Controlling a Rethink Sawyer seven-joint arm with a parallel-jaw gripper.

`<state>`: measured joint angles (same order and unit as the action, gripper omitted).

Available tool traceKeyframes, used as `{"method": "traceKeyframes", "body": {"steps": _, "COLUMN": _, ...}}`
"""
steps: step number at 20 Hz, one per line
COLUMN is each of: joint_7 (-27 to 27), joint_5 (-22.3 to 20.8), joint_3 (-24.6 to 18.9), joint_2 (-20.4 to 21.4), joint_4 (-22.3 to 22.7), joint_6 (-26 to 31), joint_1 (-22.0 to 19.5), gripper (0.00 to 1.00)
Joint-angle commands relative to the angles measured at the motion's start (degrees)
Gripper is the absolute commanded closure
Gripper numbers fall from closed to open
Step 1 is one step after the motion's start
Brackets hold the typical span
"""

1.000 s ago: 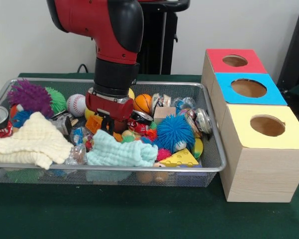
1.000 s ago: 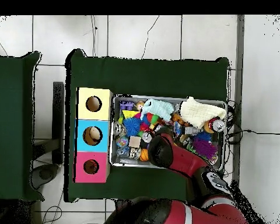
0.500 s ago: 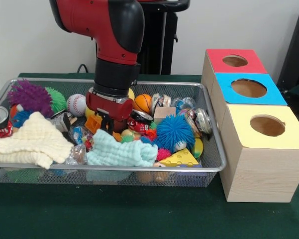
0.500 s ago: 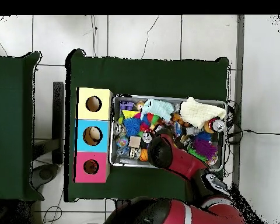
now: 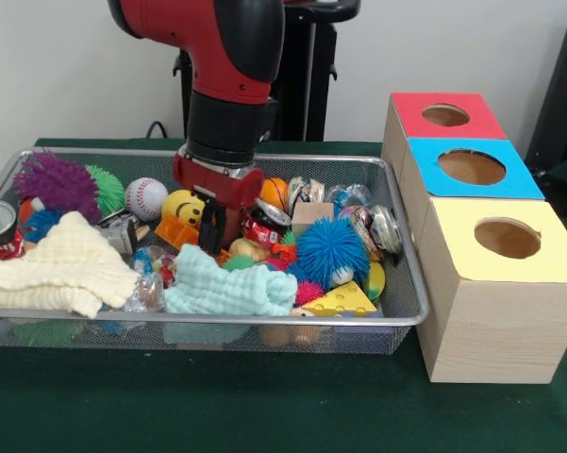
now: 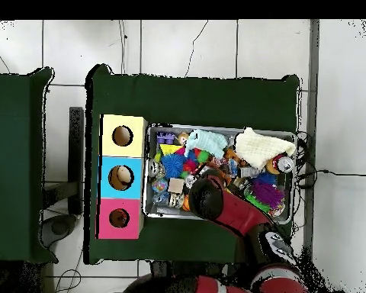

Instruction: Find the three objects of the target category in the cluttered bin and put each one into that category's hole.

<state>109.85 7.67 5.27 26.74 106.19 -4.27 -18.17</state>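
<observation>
Wire-mesh bin (image 5: 408, 283) at the table's left holds balls, cloths, cans and spiky toys in a heap; three holed boxes (image 5: 472, 170) stand just right of it. The gripper (image 5: 210, 229) hangs low over the bin's middle, beside a yellow smiley ball (image 5: 183, 206); whether it grips anything I cannot tell. Searching seems under way; next the closed gripper rises.

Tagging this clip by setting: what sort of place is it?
Probably a robotics lab: a red arm over a mesh bin of toys, three colour-topped boxes with holes, and a tiled floor.
</observation>
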Motion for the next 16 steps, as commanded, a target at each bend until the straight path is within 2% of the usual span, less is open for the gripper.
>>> {"method": "traceKeyframes", "body": {"steps": 1, "joint_7": 7.61, "joint_5": 1.33, "joint_3": -2.49, "joint_2": 0.71, "joint_4": 9.4, "joint_6": 21.04, "joint_1": 4.28, "gripper": 1.0}}
{"method": "traceKeyframes", "body": {"steps": 5, "joint_7": 7.89, "joint_5": 1.13, "joint_3": -3.68, "joint_2": 0.86, "joint_4": 9.6, "joint_6": 21.85, "joint_1": 3.33, "gripper": 1.0}}
{"method": "traceKeyframes", "body": {"steps": 8, "joint_7": 9.82, "joint_5": 2.07, "joint_3": -3.64, "joint_2": 2.5, "joint_4": 11.25, "joint_6": 22.28, "joint_1": 4.54, "gripper": 1.0}}
{"method": "traceKeyframes", "body": {"steps": 12, "joint_7": 12.35, "joint_5": 3.23, "joint_3": -3.61, "joint_2": 3.3, "joint_4": 13.33, "joint_6": 19.35, "joint_1": 6.24, "gripper": 1.0}}
{"method": "traceKeyframes", "body": {"steps": 16, "joint_7": 10.92, "joint_5": 3.17, "joint_3": -4.31, "joint_2": 1.66, "joint_4": 12.81, "joint_6": 17.4, "joint_1": 4.96, "gripper": 1.0}}
